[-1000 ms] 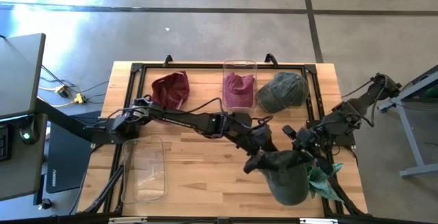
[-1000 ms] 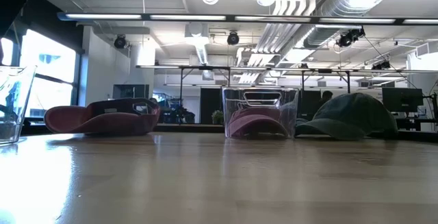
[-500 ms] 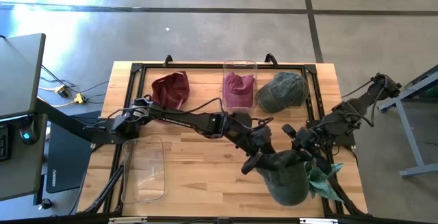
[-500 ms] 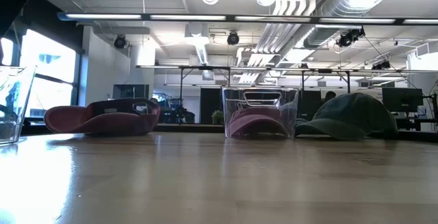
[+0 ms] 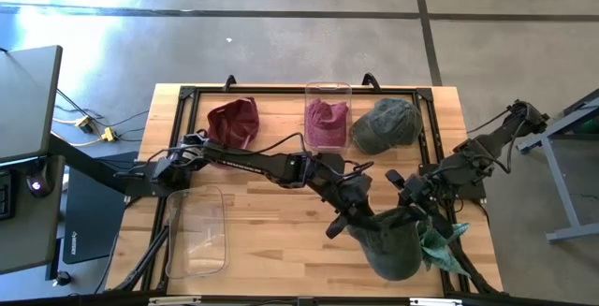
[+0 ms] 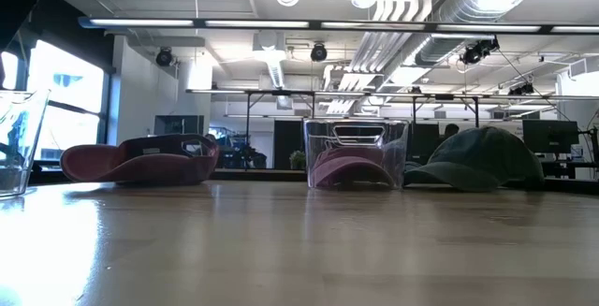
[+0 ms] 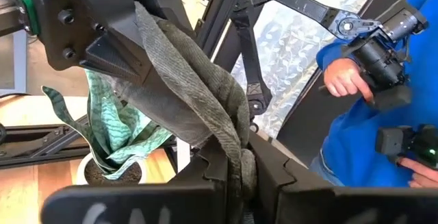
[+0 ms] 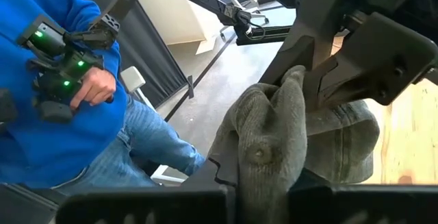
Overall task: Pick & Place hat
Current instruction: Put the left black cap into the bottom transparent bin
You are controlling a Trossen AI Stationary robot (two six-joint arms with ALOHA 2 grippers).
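Note:
A dark grey-green hat (image 5: pixel 395 250) hangs above the table's near right part, held between my two grippers. My left gripper (image 5: pixel 360 217) reaches in from the left and is shut on the hat's left edge. My right gripper (image 5: pixel 416 214) comes from the right and is shut on its far right edge. In the left wrist view the hat's cloth (image 7: pixel 198 94) stretches from my own fingers to the right gripper (image 7: pixel 89 32). The low view shows neither gripper nor this hat. My left gripper pinches a bunched fold of the hat's edge (image 7: pixel 241 157) between its two fingers, level, from the table's left. The cloth runs from there to the other gripper. My right gripper pinches a thick fold of the hat's edge (image 8: pixel 270 159) between its fingers, roughly level, from the table's right. The hat's crown (image 8: pixel 342 142) hangs beyond, lifted clear of the table.
Along the far edge lie a maroon hat (image 5: pixel 234 122), a clear container (image 5: pixel 326 91) with a pink hat inside, and another dark green hat (image 5: pixel 386 123). A clear bin (image 5: pixel 198 231) stands near left. A potted plant (image 5: pixel 442 246) is near right. A person in blue (image 7: pixel 369 135) stands beside the table.
My left gripper has shut on the hat's left edge and rolled a little about its own line; the arm has stayed in place. The hat's left side is now gathered between its fingers. My right gripper has kept its hold and not moved.

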